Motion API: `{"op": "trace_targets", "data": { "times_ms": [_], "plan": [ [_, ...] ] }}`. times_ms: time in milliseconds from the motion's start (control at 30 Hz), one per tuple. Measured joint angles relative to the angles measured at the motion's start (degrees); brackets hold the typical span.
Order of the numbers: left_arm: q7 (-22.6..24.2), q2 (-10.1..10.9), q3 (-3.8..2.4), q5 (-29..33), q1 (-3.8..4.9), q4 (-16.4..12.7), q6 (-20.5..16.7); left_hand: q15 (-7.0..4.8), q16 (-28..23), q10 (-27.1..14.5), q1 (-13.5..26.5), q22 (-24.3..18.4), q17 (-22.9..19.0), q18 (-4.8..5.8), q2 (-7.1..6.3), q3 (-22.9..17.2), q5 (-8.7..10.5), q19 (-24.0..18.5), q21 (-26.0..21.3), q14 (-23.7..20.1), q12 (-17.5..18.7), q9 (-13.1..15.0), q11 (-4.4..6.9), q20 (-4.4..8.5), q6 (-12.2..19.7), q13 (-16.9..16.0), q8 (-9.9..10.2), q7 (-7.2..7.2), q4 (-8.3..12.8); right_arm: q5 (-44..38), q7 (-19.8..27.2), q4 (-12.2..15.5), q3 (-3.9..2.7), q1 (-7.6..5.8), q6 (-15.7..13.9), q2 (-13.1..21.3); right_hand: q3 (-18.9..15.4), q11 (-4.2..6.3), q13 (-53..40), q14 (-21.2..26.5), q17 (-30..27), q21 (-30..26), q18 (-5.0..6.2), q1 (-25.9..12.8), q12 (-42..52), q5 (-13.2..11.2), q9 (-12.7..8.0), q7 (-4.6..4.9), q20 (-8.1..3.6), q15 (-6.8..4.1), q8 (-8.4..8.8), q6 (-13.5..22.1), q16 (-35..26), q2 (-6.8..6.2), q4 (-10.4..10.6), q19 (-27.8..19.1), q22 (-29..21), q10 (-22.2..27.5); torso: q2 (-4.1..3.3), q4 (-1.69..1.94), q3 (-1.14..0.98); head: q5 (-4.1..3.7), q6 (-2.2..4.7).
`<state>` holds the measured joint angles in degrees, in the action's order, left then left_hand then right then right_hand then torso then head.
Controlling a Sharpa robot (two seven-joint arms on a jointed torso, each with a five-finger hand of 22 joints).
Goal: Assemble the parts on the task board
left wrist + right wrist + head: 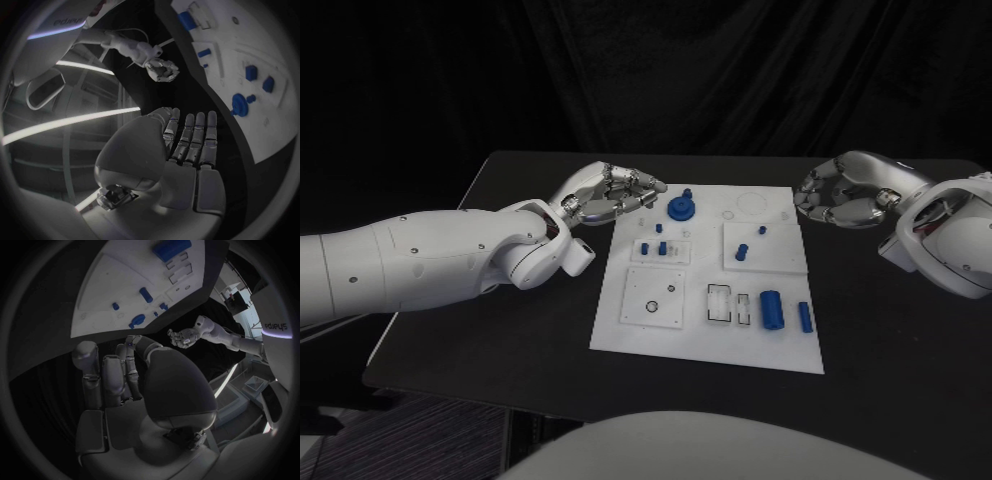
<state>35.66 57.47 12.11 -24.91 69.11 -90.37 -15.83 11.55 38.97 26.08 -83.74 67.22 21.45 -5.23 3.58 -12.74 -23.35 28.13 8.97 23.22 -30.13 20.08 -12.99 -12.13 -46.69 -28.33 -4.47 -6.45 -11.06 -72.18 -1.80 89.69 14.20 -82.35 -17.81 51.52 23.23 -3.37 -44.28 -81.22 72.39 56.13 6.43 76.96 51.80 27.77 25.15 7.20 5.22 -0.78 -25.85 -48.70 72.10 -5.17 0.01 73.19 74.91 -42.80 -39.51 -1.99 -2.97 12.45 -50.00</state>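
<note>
Black surface (488, 300) under a dark backdrop carries the white task board (625, 335) at its middle. Your left hand (606, 192) hovers at the board's far left corner, your right hand (845, 192) at its far right corner; both have fingers loosely curled and hold nothing. Small blue parts (772, 309) lie near the board's front, and a round blue knob (681, 207) stands just beside your left hand. They look light, rigid and smooth; pinch each across its sides.

Bare table (516, 330) lower left of my task board (625, 335) lies open; my left arm obstructs its upper edge.
</note>
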Motion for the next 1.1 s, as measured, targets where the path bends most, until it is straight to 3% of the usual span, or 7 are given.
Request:
{"op": "trace_targets", "data": {
  "times_ms": [167, 400, 600, 833, 900, 1033, 1100],
  "plan": [
    [1.43, 0.87, 0.01, 8.13, -0.26, -2.18, 4.51, 0.72, -4.04, -4.51, 0.39, -5.91, -4.00, 0.00, 0.39, 0.48, -0.68, -3.78, -5.02, -4.55, -1.09, -0.89, -0.68, -0.35, 4.80, 2.29, 0.04, -0.53, -0.98, -6.27, -1.92, -0.19, 0.00, 0.56, 2.62, -0.26, -0.07, -0.96, 2.14, 1.47, -1.82, -2.70, 0.76, -0.09, -2.57, -2.08, -0.47, 0.80, 0.63, 0.84, 1.36, 1.80, -1.24, -0.09, 0.07, -1.32, 0.00, 1.89, -0.31, 0.69, 0.53, -0.75, 0.00],
    [2.48, 2.36, 0.01, 16.79, -0.39, -5.02, 7.45, 0.94, -15.50, -10.30, 0.05, -18.87, -12.86, 0.90, 0.72, -0.03, -3.63, -12.19, -5.46, -12.63, 0.92, -4.06, -0.78, -0.17, 9.24, 9.83, 0.27, -0.31, -0.48, -13.22, -3.27, -0.51, 0.01, 1.59, 3.71, -0.29, 0.04, -1.96, 4.44, 3.39, -3.80, -5.55, 0.75, 0.33, -5.16, -2.96, -1.85, 1.63, 1.47, 1.76, 3.71, 3.67, -2.62, -0.51, -0.03, -3.14, 0.00, 4.74, -1.50, 2.22, 1.91, -2.47, 0.00],
    [2.76, 3.26, 0.05, 20.70, -0.47, -6.36, 8.97, 0.21, -22.63, -12.27, 0.05, -31.49, -17.75, 0.89, 0.72, 0.15, -4.33, -16.00, -5.96, -15.74, 2.94, -5.92, 1.00, -0.53, 9.36, 16.33, 0.27, -0.19, 0.49, -16.28, -3.42, -0.97, 0.01, 2.78, 3.39, -0.33, -0.37, -3.10, 5.07, 7.23, -6.96, -9.50, 1.66, 0.86, -5.83, -2.96, -2.44, 2.52, 2.32, 2.81, 5.01, 5.44, -5.33, -1.04, -0.58, -6.42, -0.71, 8.37, -2.59, 3.27, 2.91, -4.22, -0.01],
    [2.93, 3.70, 0.04, 22.63, -0.47, -6.64, 10.75, 0.17, -25.66, -14.09, 1.29, -37.41, -19.34, 0.81, 0.53, 1.63, -5.24, -17.32, -6.03, -16.75, 4.96, -8.68, 1.23, -1.17, 14.45, 20.49, 0.89, 1.61, 1.27, -17.95, -3.45, -1.88, 0.00, 3.67, 2.91, -0.82, -0.86, -4.25, 5.14, 9.54, -8.93, -11.32, 1.65, 1.14, -5.83, -3.41, -3.12, 2.84, 3.51, 3.82, 6.35, 9.62, -5.55, -1.32, -0.72, -8.29, -0.45, 13.13, -3.52, 3.84, 3.51, -5.72, -0.01],
    [2.95, 3.78, 0.04, 22.93, -0.48, -6.73, 11.14, -0.11, -27.28, -14.83, 1.53, -40.20, -19.51, -0.08, 0.77, 2.39, -5.44, -18.34, -6.34, -17.50, 6.14, -9.88, 1.70, -1.19, 16.49, 21.99, 0.94, 2.36, 1.75, -18.18, -3.45, -2.03, 0.00, 3.89, 2.80, -0.89, -0.86, -4.42, 5.29, 9.62, -9.03, -11.32, 1.65, 1.14, -5.83, -3.41, -3.16, 2.85, 3.51, 3.90, 6.35, 9.61, -5.55, -1.32, -0.72, -8.29, -0.39, 13.34, -3.71, 3.91, 3.56, -5.98, -0.01],
    [3.00, 3.93, 0.04, 23.39, -0.48, -6.83, 11.87, -0.09, -28.78, -15.62, 1.67, -43.37, -19.67, -0.07, 0.91, 3.10, -5.73, -19.30, -6.34, -17.88, 7.33, -10.99, 2.09, -1.38, 18.16, 23.48, 1.16, 3.26, 2.15, -18.52, -3.41, -2.32, 0.00, 4.31, 2.41, -1.14, -0.86, -4.63, 5.92, 10.04, -9.48, -11.54, 1.65, 1.14, -6.28, -3.41, -3.40, 2.85, 3.80, 4.32, 6.67, 10.42, -5.55, -1.32, -0.72, -8.58, -0.20, 14.15, -4.00, 4.05, 3.64, -6.48, -0.01],
    [3.02, 3.99, 0.03, 23.56, -0.48, -6.87, 12.18, 0.03, -28.78, -15.87, 1.67, -43.63, -19.67, -0.07, 0.90, 3.24, -5.94, -19.42, -6.34, -18.01, 7.35, -11.22, 1.91, -1.50, 18.25, 23.82, 1.16, 3.17, 2.29, -18.63, -3.37, -2.39, 0.01, 4.51, 2.12, -1.29, -0.86, -4.96, 6.87, 10.24, -9.83, -11.55, 2.56, 1.28, -7.24, -2.77, -3.49, 3.16, 4.00, 4.52, 6.67, 10.73, -5.44, -1.45, -0.72, -8.79, 0.00, 15.11, -4.11, 4.09, 3.66, -6.62, -0.01]
  ]
}}
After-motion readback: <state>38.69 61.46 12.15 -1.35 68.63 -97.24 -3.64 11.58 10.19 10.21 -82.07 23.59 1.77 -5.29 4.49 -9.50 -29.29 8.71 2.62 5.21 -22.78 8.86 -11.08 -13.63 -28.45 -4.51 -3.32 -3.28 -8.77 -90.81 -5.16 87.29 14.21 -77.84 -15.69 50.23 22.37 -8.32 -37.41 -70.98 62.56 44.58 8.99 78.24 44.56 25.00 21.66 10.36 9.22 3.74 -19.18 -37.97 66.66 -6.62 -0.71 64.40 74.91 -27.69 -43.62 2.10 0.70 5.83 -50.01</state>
